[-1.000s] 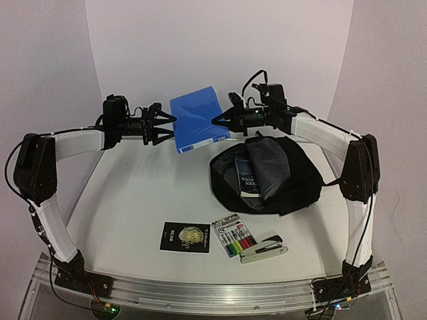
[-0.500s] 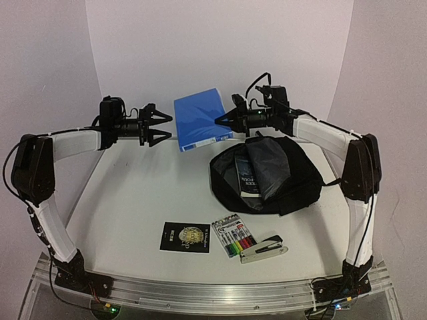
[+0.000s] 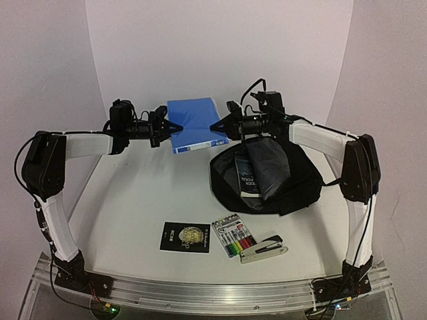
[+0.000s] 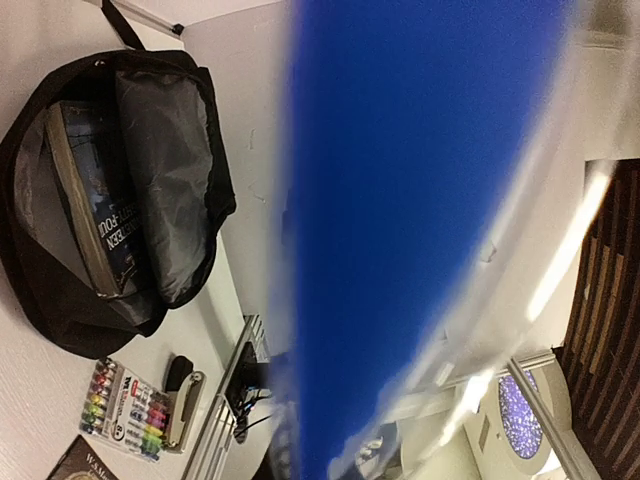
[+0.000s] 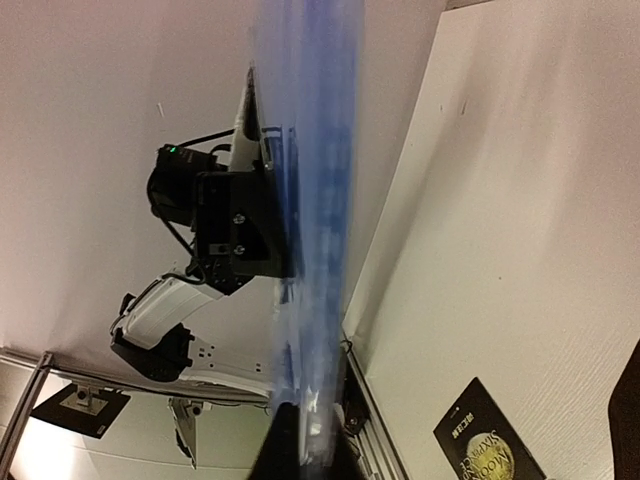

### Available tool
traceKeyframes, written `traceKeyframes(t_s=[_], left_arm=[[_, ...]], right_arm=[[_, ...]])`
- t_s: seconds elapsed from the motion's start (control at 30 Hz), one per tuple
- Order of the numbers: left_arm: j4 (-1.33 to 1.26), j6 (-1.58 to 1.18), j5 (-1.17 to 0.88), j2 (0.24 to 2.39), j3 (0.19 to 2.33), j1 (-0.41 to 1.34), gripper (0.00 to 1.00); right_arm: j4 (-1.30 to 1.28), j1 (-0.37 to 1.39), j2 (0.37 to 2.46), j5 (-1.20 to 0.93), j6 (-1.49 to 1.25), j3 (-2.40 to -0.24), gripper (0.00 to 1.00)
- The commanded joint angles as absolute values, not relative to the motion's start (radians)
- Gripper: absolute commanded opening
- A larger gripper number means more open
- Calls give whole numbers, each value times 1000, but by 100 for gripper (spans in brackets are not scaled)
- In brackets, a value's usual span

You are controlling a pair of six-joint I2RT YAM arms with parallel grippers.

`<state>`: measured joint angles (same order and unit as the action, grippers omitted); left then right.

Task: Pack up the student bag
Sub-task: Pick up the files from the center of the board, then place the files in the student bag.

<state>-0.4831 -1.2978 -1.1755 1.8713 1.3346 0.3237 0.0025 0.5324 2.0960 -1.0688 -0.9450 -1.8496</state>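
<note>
Top view, left gripper (image 3: 177, 127) and right gripper (image 3: 215, 126) clamped on opposite edges of a raised blue folder (image 3: 195, 119), student bag (image 3: 300, 177) lying open below the right gripper, left wrist view, folder blurred close ahead, right wrist view, folder edge-on between the fingers

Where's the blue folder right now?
Top view: the blue folder is far centre, between the left gripper and right gripper, just beyond the black backpack.

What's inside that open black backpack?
One book stands in the student bag, beside a grey lining fold. Anything deeper, under the book and fabric, is hidden.
</note>
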Motion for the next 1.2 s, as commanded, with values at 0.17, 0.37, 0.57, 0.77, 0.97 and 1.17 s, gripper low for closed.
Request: traceKeyframes(t_s=[0.17, 0.37, 0.57, 0.77, 0.97, 1.17], left_arm=[[-528, -1304, -1151, 1835, 1300, 305, 0], [-433, -1232, -1117, 1818, 1288, 293, 0], [-472, -1247, -1112, 1824, 1267, 293, 0], [-488, -1247, -1095, 1825, 1245, 293, 0], [-484, -1239, -1094, 1830, 1243, 293, 0], [-403, -1174, -1085, 1815, 1260, 295, 0]], right_arm=[[-510, 498, 1997, -417, -391, -1895, 58], [-611, 515, 2000, -54, -179, -1865, 59], [-619, 571, 2003, 123, -95, -1780, 59], [-614, 632, 2059, 313, -55, -1767, 70], [-594, 673, 2144, 520, -33, -1779, 79], [-593, 673, 2179, 580, -53, -1783, 75]])
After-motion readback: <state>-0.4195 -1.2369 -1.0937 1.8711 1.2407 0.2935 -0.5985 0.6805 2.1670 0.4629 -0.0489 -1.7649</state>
